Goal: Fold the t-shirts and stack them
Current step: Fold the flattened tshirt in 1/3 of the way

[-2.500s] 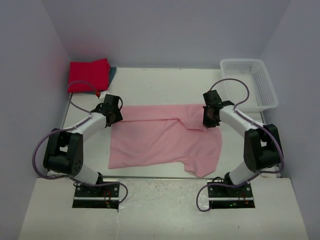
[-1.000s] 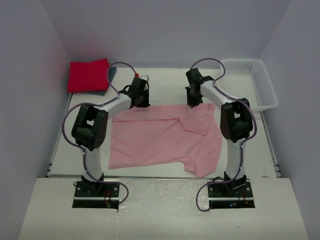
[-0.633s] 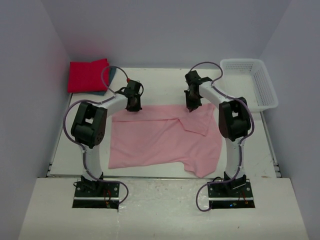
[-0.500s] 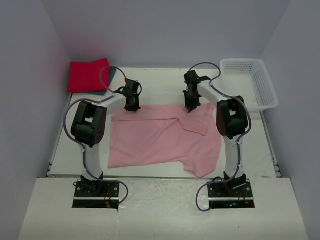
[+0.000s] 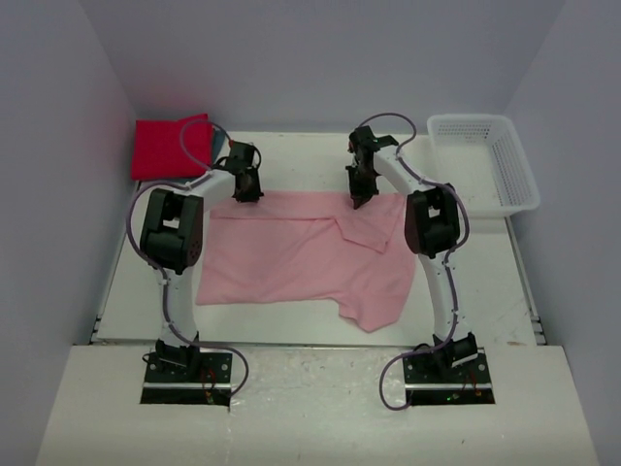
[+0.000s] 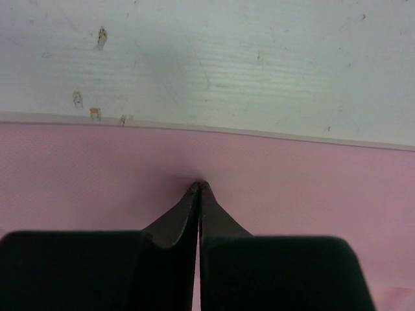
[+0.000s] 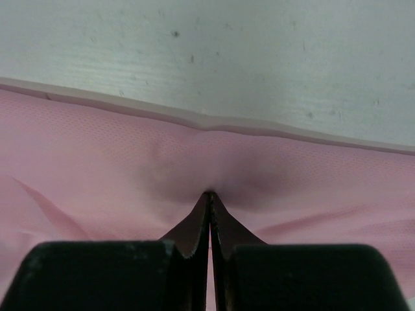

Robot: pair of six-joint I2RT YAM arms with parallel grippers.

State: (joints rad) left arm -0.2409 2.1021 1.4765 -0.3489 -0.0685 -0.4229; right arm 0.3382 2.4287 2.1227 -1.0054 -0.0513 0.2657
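Note:
A large pale pink t-shirt [image 5: 291, 257] lies spread flat on the white table [image 5: 291, 160], one sleeve folded over at the right. My left gripper [image 5: 246, 191] is shut, its tips pressed onto the shirt's far edge at the left. My right gripper [image 5: 360, 197] is shut too, pressing on the far edge near the middle right. In the left wrist view the shut tips [image 6: 198, 184] dent the pink cloth [image 6: 91, 168] just inside its hem. In the right wrist view the tips [image 7: 209, 193] sit in a puckered dimple of cloth [image 7: 84, 149]. A folded crimson-red t-shirt [image 5: 167, 146] lies at the back left corner.
A white mesh basket [image 5: 485, 160] stands at the back right. Purple-grey walls close in the table on three sides. A strip of bare table [image 6: 227, 58] runs beyond the shirt's far hem, and both arms reach far forward with their cables looping above.
Both shut grippers have slid toward the far side and a little left, and the pink shirt has moved with them, its near edge now farther from the arm bases.

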